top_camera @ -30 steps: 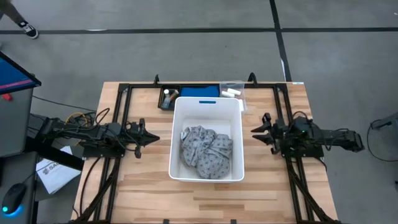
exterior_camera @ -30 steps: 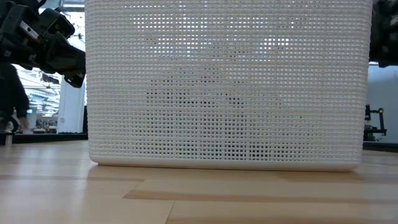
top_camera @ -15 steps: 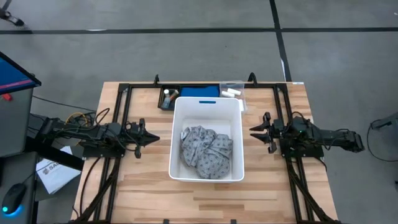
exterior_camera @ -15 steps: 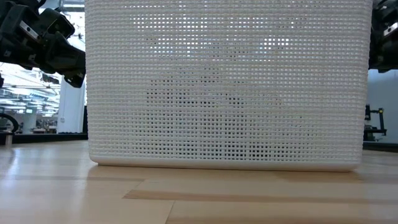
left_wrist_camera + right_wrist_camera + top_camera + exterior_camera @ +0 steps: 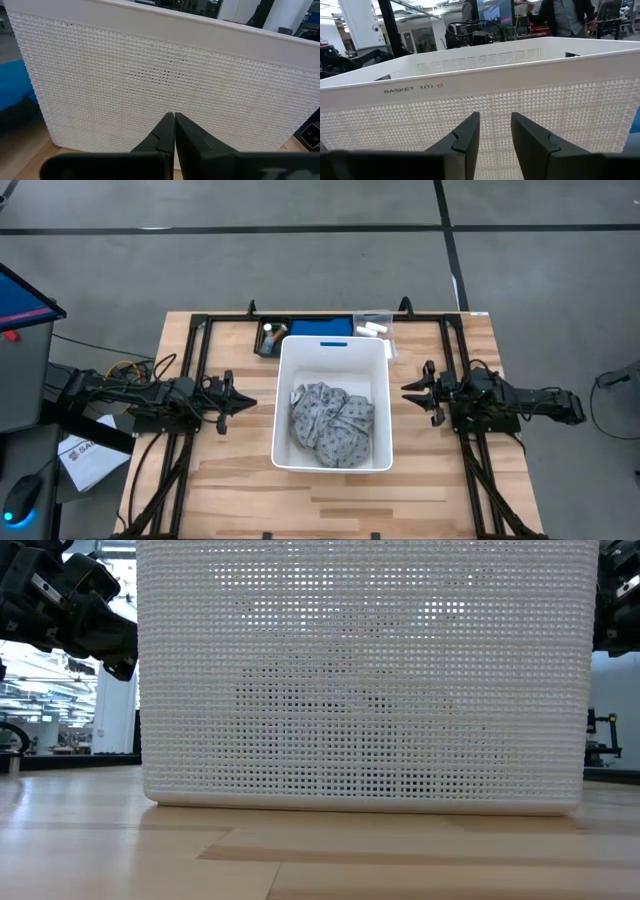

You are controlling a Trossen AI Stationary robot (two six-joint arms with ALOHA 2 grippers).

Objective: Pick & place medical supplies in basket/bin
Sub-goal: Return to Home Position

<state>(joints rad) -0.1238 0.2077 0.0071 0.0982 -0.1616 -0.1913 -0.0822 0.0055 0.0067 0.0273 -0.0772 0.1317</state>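
Note:
A white perforated tub (image 5: 286,410) stands mid-table, its bottom flat on the wood; it fills the low view (image 5: 360,675) and both wrist views (image 5: 150,65) (image 5: 520,65). The grey speckled fabric (image 5: 331,424) lies crumpled on the tub's floor. Two white rolls (image 5: 371,329) lie in a clear pouch by the far edge. My left gripper (image 5: 250,404) hovers just left of the tub, shut (image 5: 174,117). My right gripper (image 5: 406,390) hovers just right of it, open (image 5: 495,122).
A blue box (image 5: 320,326) and a small dark tray with items (image 5: 270,337) sit behind the tub at the far edge. Black frame rails (image 5: 190,380) run along both sides. Bare wood lies in front of the tub (image 5: 330,500). People stand in the room behind (image 5: 565,12).
My right gripper moved slightly toward the tub and the far edge, then stopped. The left arm, tub and fabric stayed still.

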